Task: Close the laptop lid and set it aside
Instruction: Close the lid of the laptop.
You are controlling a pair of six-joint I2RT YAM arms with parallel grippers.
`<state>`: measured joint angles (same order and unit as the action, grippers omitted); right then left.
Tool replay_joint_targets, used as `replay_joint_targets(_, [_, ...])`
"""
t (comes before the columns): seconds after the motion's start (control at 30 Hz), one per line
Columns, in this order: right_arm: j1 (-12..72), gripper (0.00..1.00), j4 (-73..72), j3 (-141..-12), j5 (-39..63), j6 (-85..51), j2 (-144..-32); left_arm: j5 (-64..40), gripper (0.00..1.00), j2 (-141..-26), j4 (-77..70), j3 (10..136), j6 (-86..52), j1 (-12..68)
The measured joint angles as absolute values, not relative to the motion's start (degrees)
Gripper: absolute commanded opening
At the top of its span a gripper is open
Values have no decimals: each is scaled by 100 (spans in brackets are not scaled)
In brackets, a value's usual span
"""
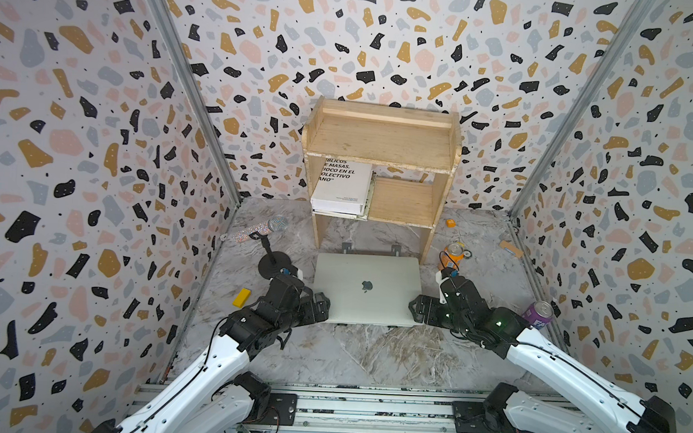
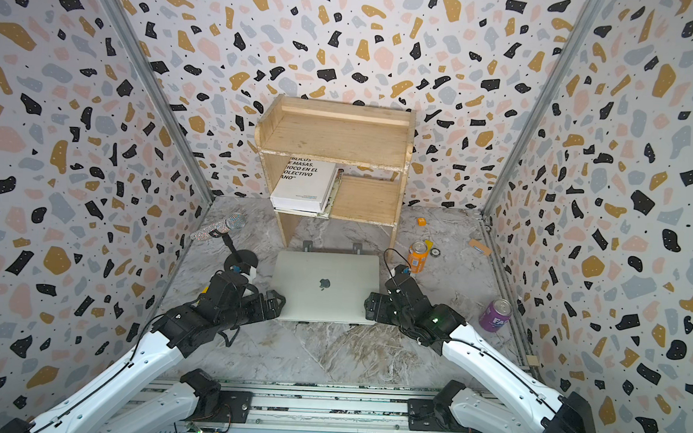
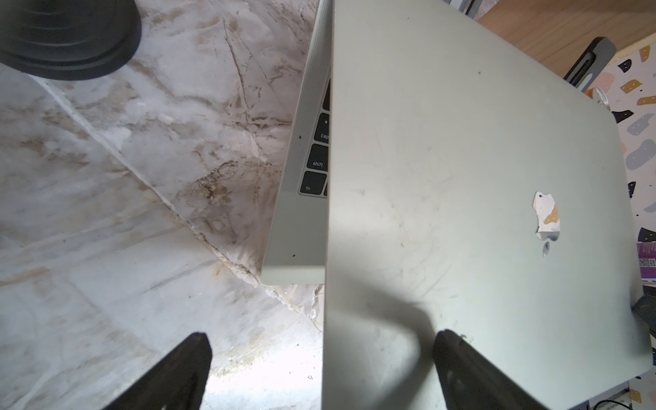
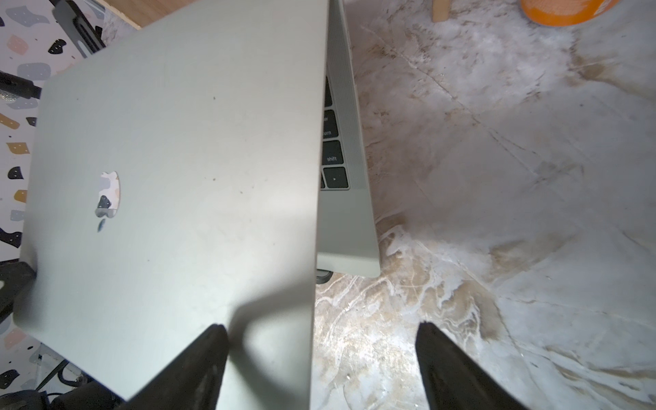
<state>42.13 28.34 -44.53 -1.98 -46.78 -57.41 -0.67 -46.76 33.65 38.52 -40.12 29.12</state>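
Silver lid [image 1: 345, 278], apple logo [image 1: 367, 286], keys [image 3: 317, 159] marked "shift", "fn", left end effector [image 3: 323, 335], right end effector [image 4: 321, 326] gaping, empty.

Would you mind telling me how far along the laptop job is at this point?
Done: the lid is lowered most of the way, logo face up. In hand: it is not shut, since keys show under its edge; the open left gripper and right gripper straddle its side edges. Left: shutting the gap, then moving the laptop from before the wooden shelf.
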Motion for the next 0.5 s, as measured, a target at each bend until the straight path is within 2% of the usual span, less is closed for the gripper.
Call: replay_joint_targets(0.5, [4213,88,2738,-4407,-202,-4622,-5966,-21,100,-4945,3072,3704,-4014,2932])
